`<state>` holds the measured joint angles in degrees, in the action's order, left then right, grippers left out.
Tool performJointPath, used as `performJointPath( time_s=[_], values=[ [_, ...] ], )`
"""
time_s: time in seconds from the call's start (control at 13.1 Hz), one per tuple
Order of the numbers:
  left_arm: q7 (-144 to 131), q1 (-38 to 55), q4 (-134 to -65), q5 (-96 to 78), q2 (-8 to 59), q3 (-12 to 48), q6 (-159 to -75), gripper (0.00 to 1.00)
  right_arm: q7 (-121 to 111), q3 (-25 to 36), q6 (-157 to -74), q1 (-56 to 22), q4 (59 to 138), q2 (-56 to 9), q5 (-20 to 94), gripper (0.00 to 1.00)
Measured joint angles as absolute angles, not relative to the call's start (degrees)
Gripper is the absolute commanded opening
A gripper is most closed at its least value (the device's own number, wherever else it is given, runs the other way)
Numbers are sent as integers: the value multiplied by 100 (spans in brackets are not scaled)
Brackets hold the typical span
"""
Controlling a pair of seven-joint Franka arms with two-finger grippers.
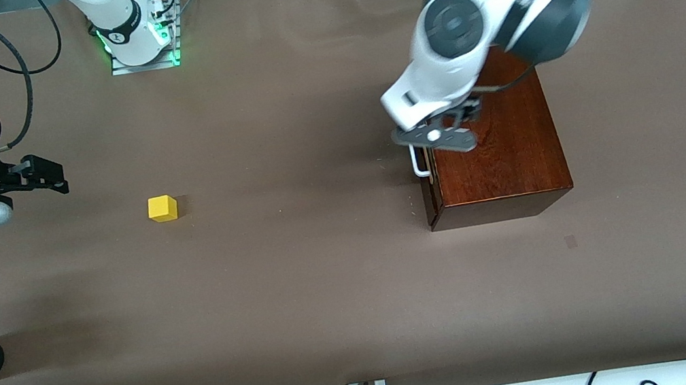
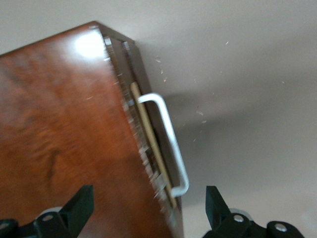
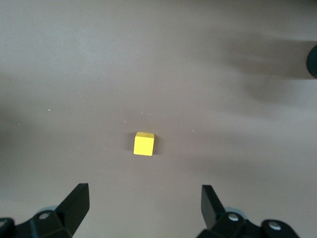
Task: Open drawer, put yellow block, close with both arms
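The brown-covered bench [image 1: 333, 304] fills the front view. On it, right of centre, sits the glossy mahogany box [image 1: 502, 153], its drawer [image 2: 148, 144] with the dark reddish-brown front looking shut or nearly so, the white U-shaped bar handle [image 1: 419, 163] facing the frame's middle. The left claw [image 1: 437, 136] hangs over that handle, spread wide and holding nothing. If it comes down off line, one finger may strike the box top, or the pull may drag the whole box. At the frame's left edge the right claw [image 1: 47, 174] waits, also wide and empty. The small bright yellow cube [image 1: 162, 208] lies on the bench left of centre, near it; a skewed pinch could knock it away.
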<state>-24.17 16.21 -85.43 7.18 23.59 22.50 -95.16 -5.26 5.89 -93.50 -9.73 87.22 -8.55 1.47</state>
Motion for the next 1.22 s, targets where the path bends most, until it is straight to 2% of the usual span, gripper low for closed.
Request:
performJointPath(
  time_s=[0.31, 0.69, 1.22],
  values=[
    [-3033, 2127, -8486, 1449, 2860, 2246, -9704, 100, -526, 589, -9350, -973, 8722, -855, 147, 100],
    [-3329, 2222, -8476, 1688, 3170, 2242, -10016, 100, -526, 589, -9343, -973, 8722, -855, 147, 100],
    [-3588, 2385, -8569, 1707, 3308, 2241, -9740, 100, -519, 574, -9385, -977, 8722, -855, 152, 100]
  ],
)
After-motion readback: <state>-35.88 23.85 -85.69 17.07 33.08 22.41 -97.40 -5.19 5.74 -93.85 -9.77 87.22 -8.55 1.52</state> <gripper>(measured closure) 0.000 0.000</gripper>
